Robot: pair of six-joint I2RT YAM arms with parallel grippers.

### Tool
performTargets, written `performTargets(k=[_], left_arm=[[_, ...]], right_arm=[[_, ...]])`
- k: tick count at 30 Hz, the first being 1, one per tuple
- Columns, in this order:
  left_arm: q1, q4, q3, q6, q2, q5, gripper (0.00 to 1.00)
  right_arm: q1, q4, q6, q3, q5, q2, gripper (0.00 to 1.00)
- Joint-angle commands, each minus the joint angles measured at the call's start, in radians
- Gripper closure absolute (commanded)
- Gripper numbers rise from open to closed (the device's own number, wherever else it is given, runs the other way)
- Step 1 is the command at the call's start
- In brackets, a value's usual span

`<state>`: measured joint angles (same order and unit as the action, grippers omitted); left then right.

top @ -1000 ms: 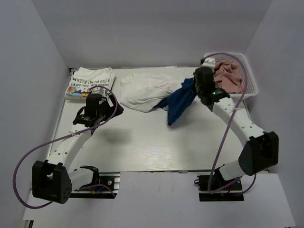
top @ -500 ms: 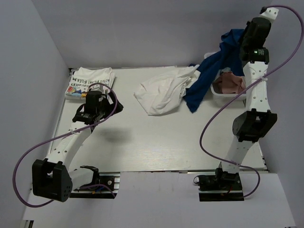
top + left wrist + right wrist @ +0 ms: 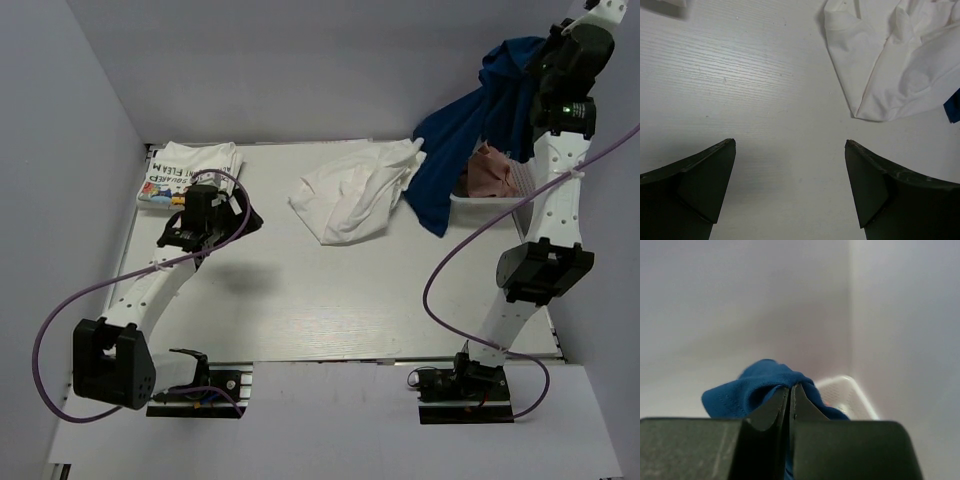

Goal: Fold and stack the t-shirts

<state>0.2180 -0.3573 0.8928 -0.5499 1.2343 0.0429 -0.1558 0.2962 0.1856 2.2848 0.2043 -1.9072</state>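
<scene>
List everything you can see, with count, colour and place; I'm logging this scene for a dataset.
folded t-shirt: 1, white with black lettering, table's far left corner
crumpled t-shirt: 1, white, table's far middle
blue garment: 1, dark blue, hanging in the air at the far right, partly in front of the basket
pink garment: 1, dusty pink, in the basket
basket: 1, white, far right
table: 1, white
cables: 2, purple, one looping along each arm
left arm: 1, white and black, reaching toward the folded t-shirt
right arm: 1, white and black, raised high
left end effector: open, over bare table
right end effector: shut on the blue garment
</scene>
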Motion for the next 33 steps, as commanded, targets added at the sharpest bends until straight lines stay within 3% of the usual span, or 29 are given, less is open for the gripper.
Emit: performTargets(k=[1, 4, 6, 10, 13, 17, 24, 33], left_arm=[[0.003, 0.038, 0.023, 0.001, 0.014, 0.045, 0.00], [0.003, 0.026, 0.023, 0.010, 0.014, 0.054, 0.00], [0.003, 0.012, 0.023, 0.010, 0.014, 0.054, 0.00], [0.003, 0.023, 0.000, 0.010, -0.036, 0.045, 0.00], [0.003, 0.032, 0.000, 0.010, -0.061, 0.045, 0.00], [0.003, 0.011, 0.000, 0.010, -0.070, 0.034, 0.00], [0.003, 0.001, 0.018, 0.010, -0.059, 0.029, 0.00], [0.003, 0.011, 0.037, 0.010, -0.016, 0.020, 0.00]], right_arm=[[-0.001, -0.150, 0.051, 0.024, -0.253, 0.141, 1.00], [0.012, -0.184, 0.066, 0.036, -0.388, 0.169, 1.00], [0.013, -0.207, 0.068, 0.080, -0.355, 0.172, 1.00], [0.016, -0.469, 0.037, 0.013, -0.251, 0.224, 1.00], [0.015, -0.502, -0.015, 0.129, -0.111, 0.160, 1.00], [0.012, -0.618, -0.120, 0.091, 0.000, 0.120, 1.00], [0.006, -0.771, -0.242, 0.104, 0.052, 0.047, 1.00], [0.010, -0.795, -0.268, 0.027, -0.006, -0.050, 1.00]])
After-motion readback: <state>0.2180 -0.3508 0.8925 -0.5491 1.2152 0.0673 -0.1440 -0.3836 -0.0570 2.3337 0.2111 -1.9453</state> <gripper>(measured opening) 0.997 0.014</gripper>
